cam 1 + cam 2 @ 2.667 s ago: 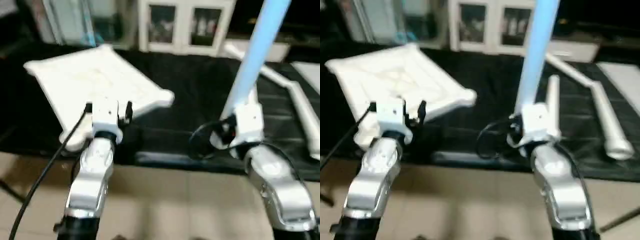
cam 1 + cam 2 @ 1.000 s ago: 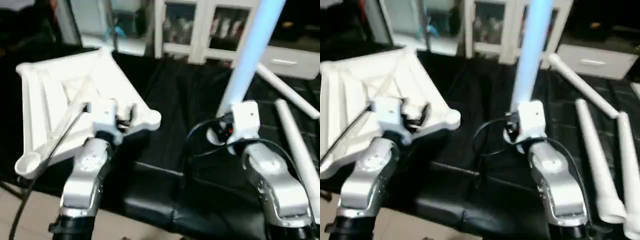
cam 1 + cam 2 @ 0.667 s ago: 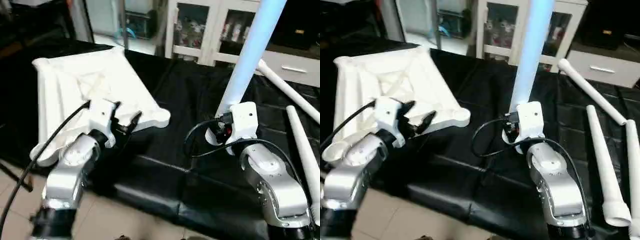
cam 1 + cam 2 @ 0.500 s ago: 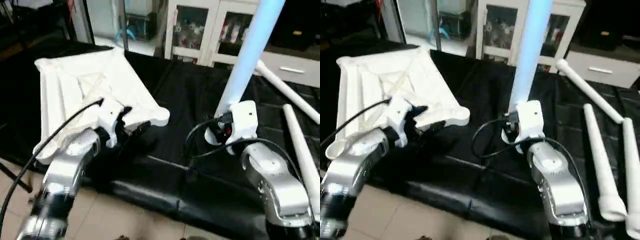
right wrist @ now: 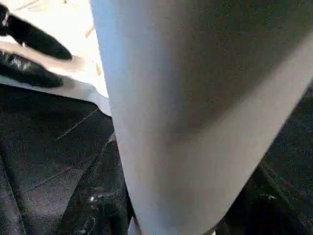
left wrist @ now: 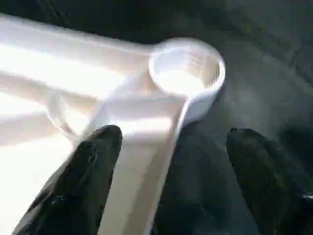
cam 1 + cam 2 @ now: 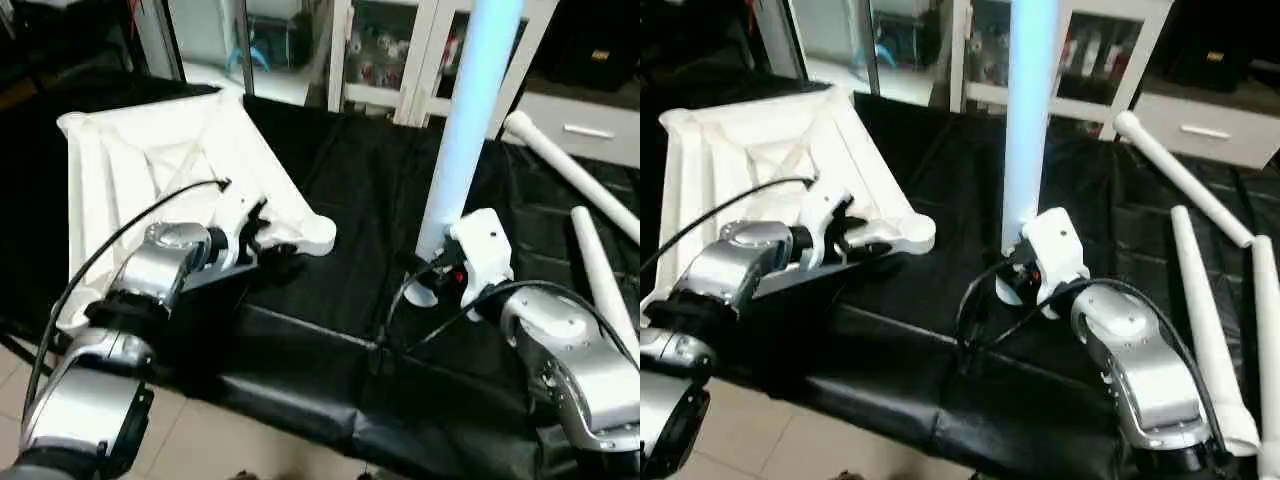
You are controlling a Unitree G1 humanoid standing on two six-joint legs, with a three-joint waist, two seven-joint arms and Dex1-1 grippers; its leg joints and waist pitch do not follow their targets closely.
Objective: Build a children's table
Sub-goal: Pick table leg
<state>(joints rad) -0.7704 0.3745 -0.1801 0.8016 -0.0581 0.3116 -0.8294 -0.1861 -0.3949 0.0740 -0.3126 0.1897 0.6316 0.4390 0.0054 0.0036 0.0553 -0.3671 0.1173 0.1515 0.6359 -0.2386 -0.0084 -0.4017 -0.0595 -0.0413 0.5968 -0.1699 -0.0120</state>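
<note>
The children's table lies in parts. Its white tabletop (image 7: pixel 170 165) rests ribbed side up on the black-covered work table, one round corner socket (image 6: pixel 186 68) towards the middle. My left gripper (image 6: pixel 171 161) is open just short of that socket, its fingers (image 6: pixel 93 161) straddling the tabletop's rim. One finger is over the white plastic, the other over the black cloth. A white leg (image 7: pixel 468 110) stands nearly upright with my right gripper (image 7: pixel 432 270) shut on its lower end. Three more legs (image 7: pixel 1205 320) lie at the right.
The black cloth (image 7: pixel 350 290) covers the work table, whose front edge runs just below my forearms, with tiled floor (image 7: pixel 220 440) beyond. A white glass-door cabinet (image 7: pixel 400 50) and a white drawer unit (image 7: pixel 590 110) stand behind.
My left arm has reached forward and turned, bringing its fingers to the tabletop's corner by the socket. The leg in my right gripper now stands more upright. The camera has shifted.
</note>
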